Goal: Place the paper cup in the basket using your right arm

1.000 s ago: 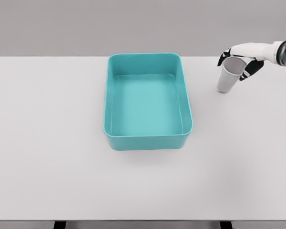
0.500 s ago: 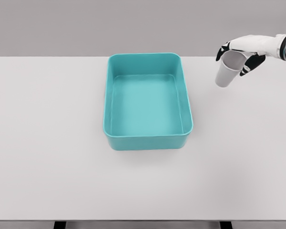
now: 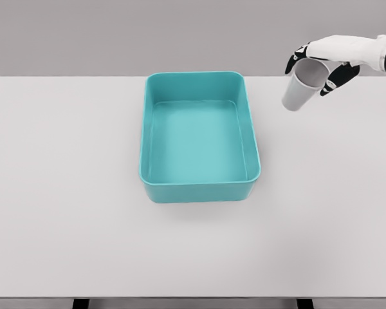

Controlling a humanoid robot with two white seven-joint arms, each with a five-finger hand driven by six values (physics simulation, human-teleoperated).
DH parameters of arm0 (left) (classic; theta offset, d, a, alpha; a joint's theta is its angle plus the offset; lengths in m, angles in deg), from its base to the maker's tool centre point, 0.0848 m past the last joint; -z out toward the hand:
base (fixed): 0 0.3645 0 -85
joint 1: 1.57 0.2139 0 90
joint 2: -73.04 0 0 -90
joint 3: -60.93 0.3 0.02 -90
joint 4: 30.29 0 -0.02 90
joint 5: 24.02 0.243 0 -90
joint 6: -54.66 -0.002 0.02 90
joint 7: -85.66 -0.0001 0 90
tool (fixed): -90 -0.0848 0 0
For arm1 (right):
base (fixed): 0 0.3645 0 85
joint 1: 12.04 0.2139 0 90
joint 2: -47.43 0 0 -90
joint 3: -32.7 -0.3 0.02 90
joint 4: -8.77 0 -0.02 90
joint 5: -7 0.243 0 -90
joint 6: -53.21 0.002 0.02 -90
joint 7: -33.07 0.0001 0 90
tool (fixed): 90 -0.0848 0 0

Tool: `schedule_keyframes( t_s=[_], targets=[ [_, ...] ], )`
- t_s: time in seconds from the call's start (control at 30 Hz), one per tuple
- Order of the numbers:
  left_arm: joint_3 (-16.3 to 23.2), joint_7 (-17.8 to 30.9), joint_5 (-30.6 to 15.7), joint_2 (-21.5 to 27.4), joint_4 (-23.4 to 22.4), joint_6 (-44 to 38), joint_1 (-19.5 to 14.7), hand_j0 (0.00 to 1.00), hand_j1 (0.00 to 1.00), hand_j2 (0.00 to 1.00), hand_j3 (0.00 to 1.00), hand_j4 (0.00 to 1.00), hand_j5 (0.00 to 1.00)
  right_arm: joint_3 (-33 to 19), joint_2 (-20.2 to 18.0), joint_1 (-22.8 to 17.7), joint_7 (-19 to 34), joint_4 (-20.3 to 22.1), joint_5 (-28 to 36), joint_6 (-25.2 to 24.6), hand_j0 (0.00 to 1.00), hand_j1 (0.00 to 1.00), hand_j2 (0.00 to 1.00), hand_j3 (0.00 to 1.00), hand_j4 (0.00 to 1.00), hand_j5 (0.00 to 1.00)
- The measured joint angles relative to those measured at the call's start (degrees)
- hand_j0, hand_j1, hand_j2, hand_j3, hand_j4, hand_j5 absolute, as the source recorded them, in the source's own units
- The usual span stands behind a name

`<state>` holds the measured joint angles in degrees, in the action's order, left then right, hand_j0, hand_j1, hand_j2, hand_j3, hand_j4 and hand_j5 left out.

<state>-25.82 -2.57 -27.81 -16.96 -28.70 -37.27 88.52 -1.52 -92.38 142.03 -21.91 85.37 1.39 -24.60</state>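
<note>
Paper cup (image 3: 298, 89) is in my right hand (image 3: 324, 59), grasped around its rim end with the fingers (image 3: 335, 76) curled over the top, and it hangs tilted in the air over the far right part of the desk (image 3: 64, 212), well to the right of the basket (image 3: 200, 185) and not touching the surface as far as I can judge. I read this as the carry step: the cup is lifted, not yet over the basket. My next move calls for a sweep left until the cup sits above the open tub, then lowering and letting go inside the walls. The cup is a plain grey taper, thin-walled; the basket is a smooth teal rectangular tub with rounded corners and a flat floor; the desk is matte white
</note>
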Motion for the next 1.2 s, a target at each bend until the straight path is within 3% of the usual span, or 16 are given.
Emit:
schedule_keyframes(
  t_s=[0.6, 1.2],
  targets=[
    [0.00, 0.00, 0.00, 0.00, 0.00, 0.00, 0.00, 1.00, 1.00, 1.00, 1.00, 1.00, 1.00, -0.19, -0.10, 1.32, 0.00, 4.22, 1.79, -0.47, 0.67, 0.67, 0.67, 0.67, 0.67, 0.67],
    [0.00, 0.00, 0.00, 0.00, 0.00, 0.00, 0.00, 1.00, 1.00, 1.00, 1.00, 1.00, 1.00, -1.08, 4.93, 1.41, 0.00, 6.74, 1.80, -2.05, 0.66, 0.66, 0.66, 0.66, 0.66, 0.66]
  ],
)
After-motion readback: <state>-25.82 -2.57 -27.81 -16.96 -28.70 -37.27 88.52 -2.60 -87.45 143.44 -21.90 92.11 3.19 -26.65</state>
